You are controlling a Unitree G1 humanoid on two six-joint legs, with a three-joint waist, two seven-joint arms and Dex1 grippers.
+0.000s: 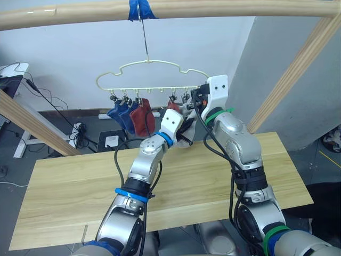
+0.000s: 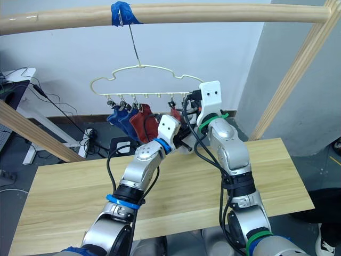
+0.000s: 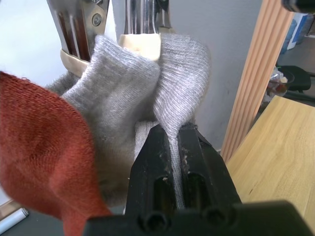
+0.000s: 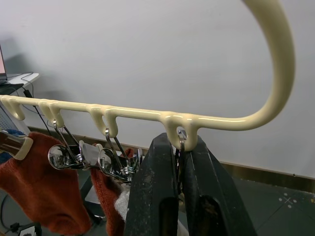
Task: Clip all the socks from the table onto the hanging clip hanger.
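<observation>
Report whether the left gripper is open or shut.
Shut: in the left wrist view, the left gripper pinches a fold of the light grey sock between its fingers.

No legible text, label, brand, number or sign on anything in view.

both arms reach up and forward, forearms angled toward each other so the wrists meet close together. the left gripper (image 3: pixel 176 135) points forward, its two black fingers pinched tight on a fold of grey sock (image 3: pixel 184 73). the right gripper (image 4: pixel 181 147) sits just beside and slightly above it, wrist bent, fingers pressed together around a metal clip (image 4: pixel 181 139) under the hanger (image 4: pixel 147 115) bar.
</observation>
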